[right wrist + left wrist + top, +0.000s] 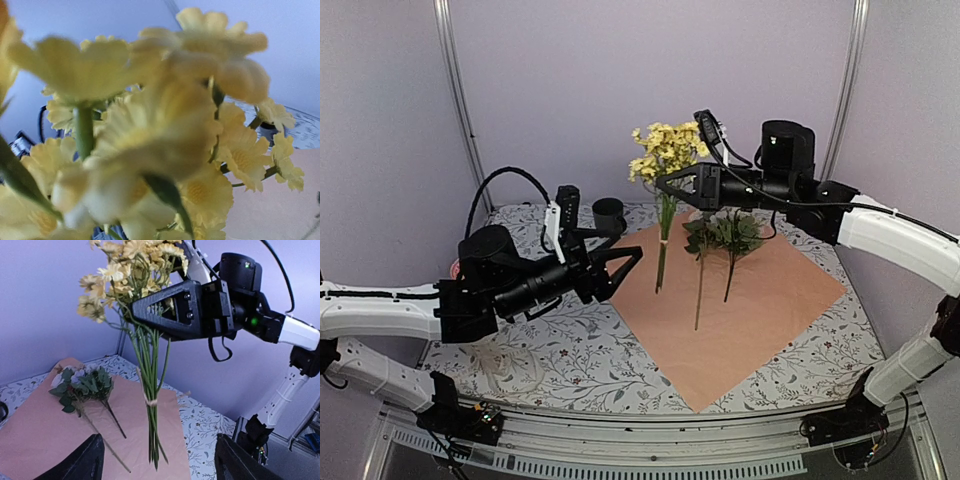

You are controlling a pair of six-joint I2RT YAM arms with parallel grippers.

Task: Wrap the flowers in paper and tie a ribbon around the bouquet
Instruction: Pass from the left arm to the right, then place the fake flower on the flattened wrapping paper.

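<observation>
1. The right pincer (663,183) is clamped on the yellow bunch (667,150), gripping the thin green stems just under the blossoms and holding them upright in the air.
2. The stems hang straight down from that grip. A pale band (151,401) ties them together partway down, and their cut ends hang above the near-left part of the paper (770,310).
3. The left pincer (632,250) stands wide and holds nothing. In the left wrist view its two dark fingers (85,462) sit far apart at the bottom edge, with the stem ends ahead of them and not between them.
4. From above, the left pincer points toward the lower stems and is close beside them; I cannot tell whether they touch.
5. The paper lies flat on the patterned desk (550,350), peach face up, one corner toward the arms.
6. Two rose stems (725,235) with green leaves lie on the paper's far part, heads away from the arms.
7. A dark cup (609,212) stands on the desk beyond the left pincer.
8. The right wrist view is filled with blurred yellow blossoms.
</observation>
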